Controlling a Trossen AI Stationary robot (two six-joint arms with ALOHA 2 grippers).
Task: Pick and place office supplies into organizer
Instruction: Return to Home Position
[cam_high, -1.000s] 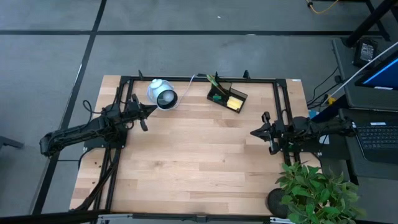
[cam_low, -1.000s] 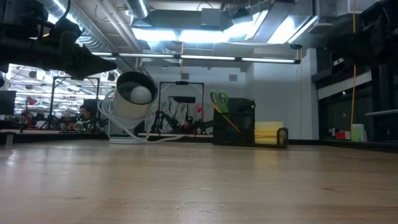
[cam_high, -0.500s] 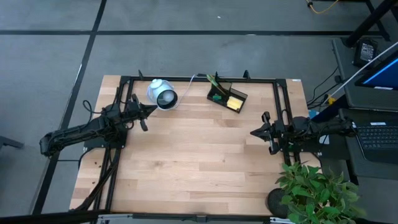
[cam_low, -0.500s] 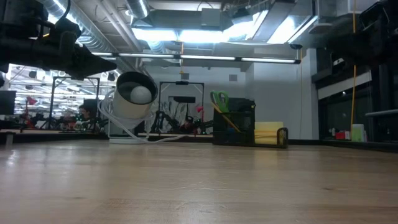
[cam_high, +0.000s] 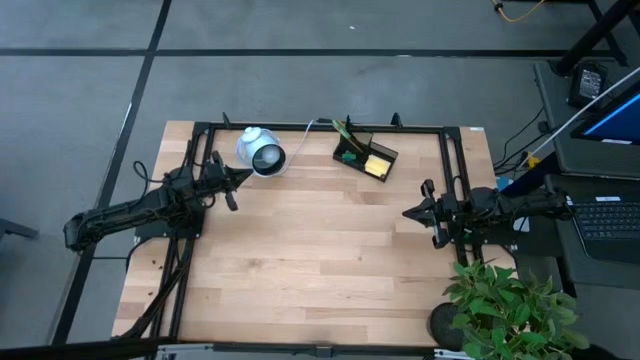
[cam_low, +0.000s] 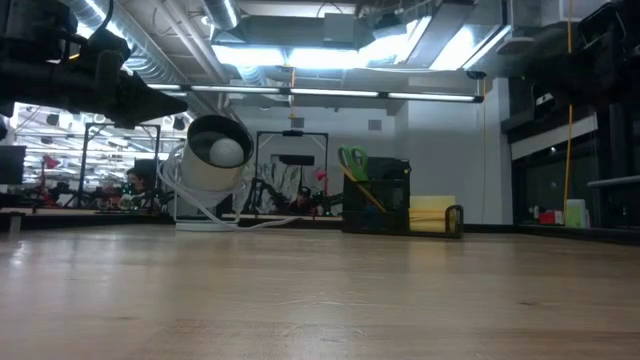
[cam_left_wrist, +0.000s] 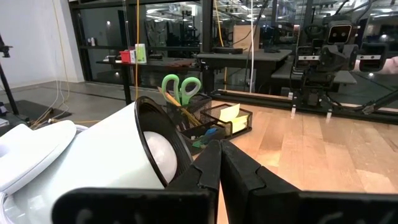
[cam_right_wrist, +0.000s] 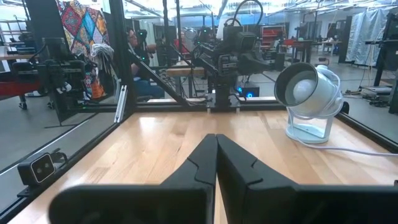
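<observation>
The black organizer (cam_high: 364, 156) stands near the table's far edge, also seen as organizer (cam_low: 395, 198) and organizer (cam_left_wrist: 214, 121). Green-handled scissors (cam_left_wrist: 181, 89) and pencils stick up from its tall compartment; the yellow sticky-note pad (cam_high: 377, 166) lies in its low tray. My left gripper (cam_high: 246, 175) hovers shut at the table's left, beside the white round device (cam_high: 260, 152). My right gripper (cam_high: 408, 213) hovers shut at the table's right, empty. No loose supplies show on the table.
The white round device (cam_left_wrist: 93, 162) with its dark centre and white cable sits by the far edge, just ahead of my left gripper. Black frame rails (cam_high: 320, 127) border the table's far and side edges. A potted plant (cam_high: 505, 305) stands at the near right corner. Bare wood (cam_high: 320, 250) spans the middle.
</observation>
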